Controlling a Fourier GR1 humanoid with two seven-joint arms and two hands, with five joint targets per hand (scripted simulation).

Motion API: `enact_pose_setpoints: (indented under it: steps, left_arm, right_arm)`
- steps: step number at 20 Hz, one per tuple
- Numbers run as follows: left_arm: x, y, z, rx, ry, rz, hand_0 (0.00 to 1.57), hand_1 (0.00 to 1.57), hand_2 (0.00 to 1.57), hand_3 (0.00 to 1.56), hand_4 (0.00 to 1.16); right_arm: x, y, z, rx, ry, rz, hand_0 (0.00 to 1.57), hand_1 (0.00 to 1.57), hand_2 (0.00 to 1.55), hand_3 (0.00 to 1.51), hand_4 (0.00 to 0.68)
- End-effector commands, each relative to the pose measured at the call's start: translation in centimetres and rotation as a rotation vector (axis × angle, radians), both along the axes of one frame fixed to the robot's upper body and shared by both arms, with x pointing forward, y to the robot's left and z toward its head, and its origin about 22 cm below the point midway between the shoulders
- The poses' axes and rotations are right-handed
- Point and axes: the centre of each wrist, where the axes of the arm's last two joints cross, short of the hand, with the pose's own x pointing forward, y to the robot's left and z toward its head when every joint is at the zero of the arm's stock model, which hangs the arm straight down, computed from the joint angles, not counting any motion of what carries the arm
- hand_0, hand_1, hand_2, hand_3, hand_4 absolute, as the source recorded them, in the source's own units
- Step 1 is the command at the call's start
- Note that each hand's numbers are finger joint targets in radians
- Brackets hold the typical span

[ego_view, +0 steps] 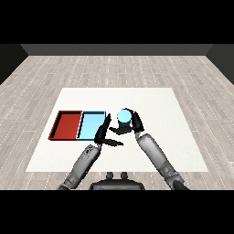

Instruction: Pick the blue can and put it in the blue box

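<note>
The right hand (133, 124) reaches forward, fingers and thumb curled round the blue can (124, 116), just right of the light blue tray (92, 125). The left hand (103, 133) extends beside that tray's right edge, fingers straight, holding nothing.

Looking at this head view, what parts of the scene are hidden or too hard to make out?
- Blue can: its lower body and base are hidden by the right hand curled round it, so whether it rests on the table cannot be told.
- Light blue tray: its right rim is partly covered by the left hand.
- Red tray: wall height too small to judge.
</note>
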Motion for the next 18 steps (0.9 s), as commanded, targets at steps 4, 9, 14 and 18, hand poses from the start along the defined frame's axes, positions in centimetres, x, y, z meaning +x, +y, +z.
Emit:
enact_pose_setpoints:
  steps: [4, 9, 14, 18]
  left_arm:
    - [0.4, 1.3, -2.2, 0.018, 0.021, -0.004, 0.00, 0.00, 0.00, 0.00, 0.00]
    - [2.6, -1.3, 0.9, 0.031, 0.038, 0.002, 0.00, 0.00, 0.00, 0.00, 0.00]
    - [3.8, -2.1, 1.5, 0.024, 0.053, 0.002, 0.00, 0.00, 0.00, 0.00, 0.00]
    - [1.4, -2.0, -0.2, 0.020, 0.050, -0.018, 0.00, 0.00, 0.00, 0.00, 0.00]
  right_arm:
    - [-0.6, 1.1, 1.0, -0.004, 0.006, 0.012, 1.47, 1.47, 1.45, 1.39, 0.587]
    - [0.0, 1.0, 1.1, -0.016, 0.004, 0.012, 1.50, 1.50, 1.46, 1.39, 0.570]
    - [-1.3, 2.9, 0.5, -0.026, -0.006, 0.032, 1.50, 1.50, 1.45, 1.38, 0.552]
    - [-0.6, 2.4, 1.8, -0.012, -0.015, 0.043, 1.50, 1.50, 1.46, 1.38, 0.540]
